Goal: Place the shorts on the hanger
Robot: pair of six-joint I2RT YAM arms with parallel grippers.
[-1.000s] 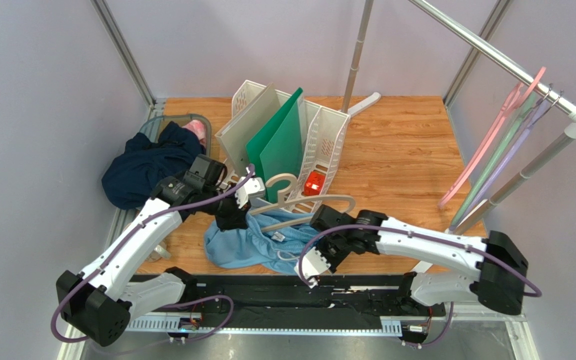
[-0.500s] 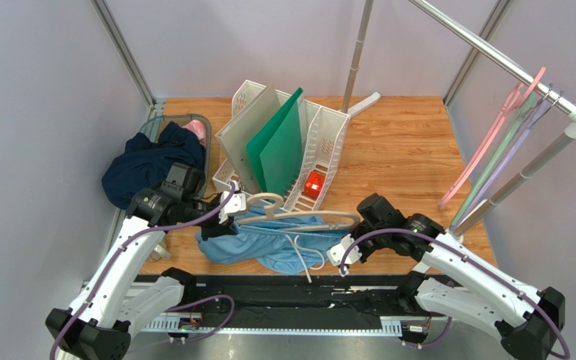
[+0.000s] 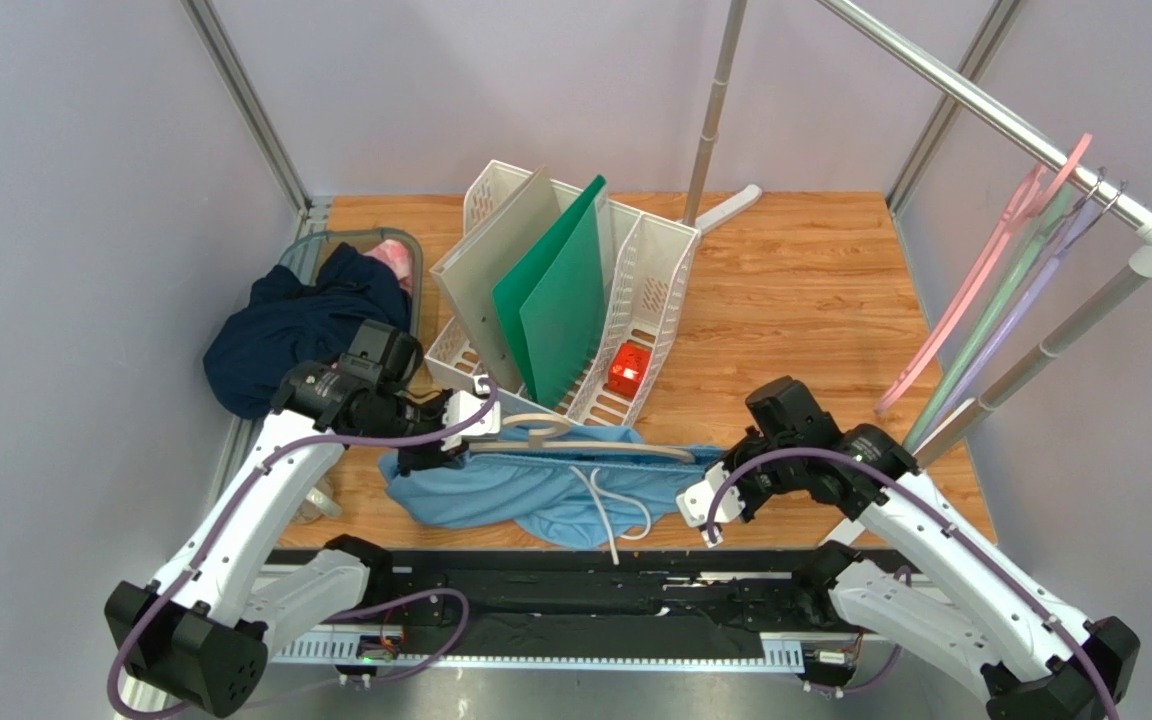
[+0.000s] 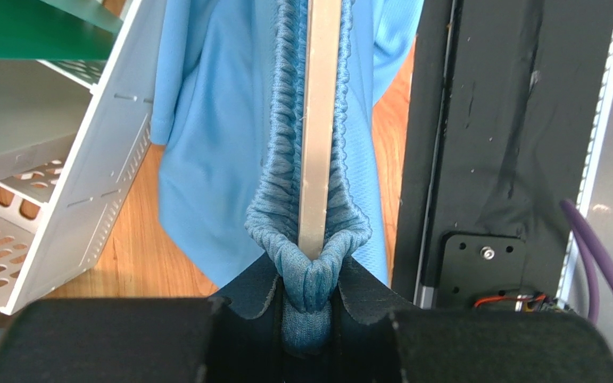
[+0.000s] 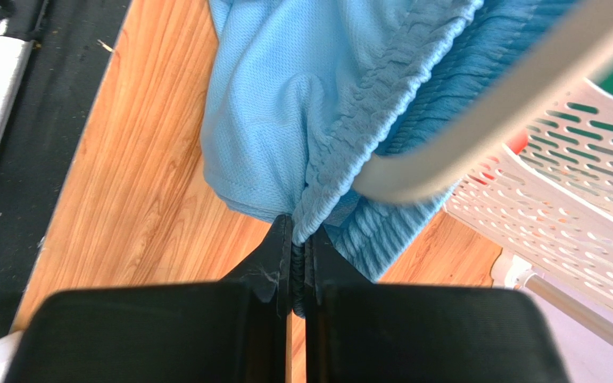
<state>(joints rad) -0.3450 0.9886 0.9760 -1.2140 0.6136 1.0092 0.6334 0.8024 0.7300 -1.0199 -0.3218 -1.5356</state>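
Note:
The light blue shorts are stretched between my two grippers, low over the near edge of the table. The beige hanger lies along the gathered waistband; its bar runs inside the waistband in the left wrist view. My left gripper is shut on the waistband's left end. My right gripper is shut on the waistband's right end, with the hanger's rounded arm just above it. White drawstrings hang from the shorts.
A white file rack with a green folder stands just behind the hanger. A dark navy garment and pink cloth lie at back left. A rail with thin hangers is at right.
Both grippers moved apart, left gripper leftward and right gripper rightward, pulling the shorts' waistband taut along the hanger. The shorts went from bunched to spread wide.

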